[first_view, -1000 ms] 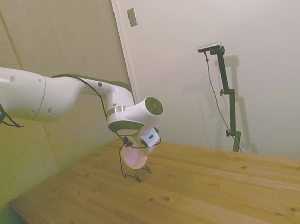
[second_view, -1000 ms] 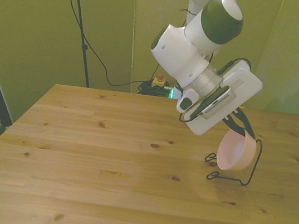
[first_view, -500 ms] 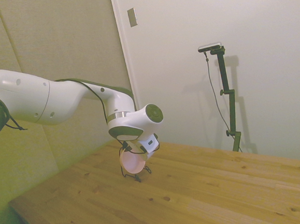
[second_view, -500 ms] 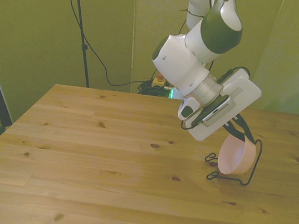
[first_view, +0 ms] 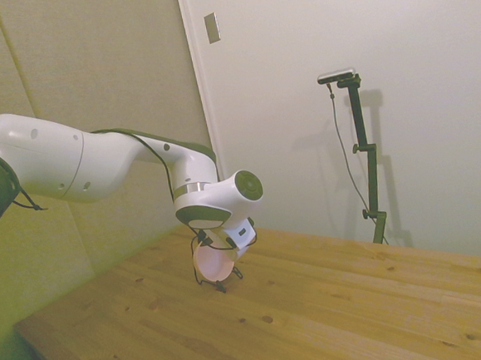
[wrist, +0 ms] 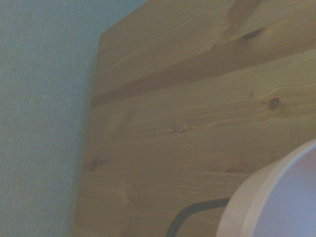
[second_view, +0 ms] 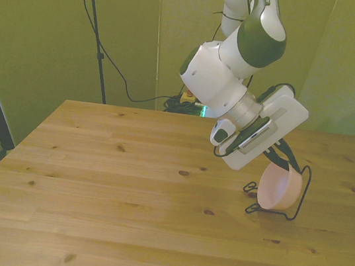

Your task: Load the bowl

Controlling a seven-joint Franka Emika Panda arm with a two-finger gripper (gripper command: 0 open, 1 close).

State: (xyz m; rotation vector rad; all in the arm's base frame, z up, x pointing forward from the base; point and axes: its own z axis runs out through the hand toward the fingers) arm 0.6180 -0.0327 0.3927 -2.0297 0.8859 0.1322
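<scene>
So the pink bowl (second_view: 279,188) is standing on edge in the wire rack (second_view: 294,203), over at about 3 o'clock on the counter (second_view: 122,191) in the front view, with the end effector (second_view: 279,160) right on its rim; can't tell how far open it is or whether it's gripping. If it lets go off-centre, I'd guess the bowl rolls out or the light rack tips. Loads of open counter from 6 round to 9 o'clock, but the wall-side edge looks close in the wrist view.

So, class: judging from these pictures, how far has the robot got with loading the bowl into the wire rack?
Nearly done. The pink bowl already stands on edge inside the black wire rack on the table. In hand: the pincer sits at the bowl's upper rim; its fingers are hidden, so grip is unclear. Left: letting go, if it hasn't, and lifting the arm away.
</scene>
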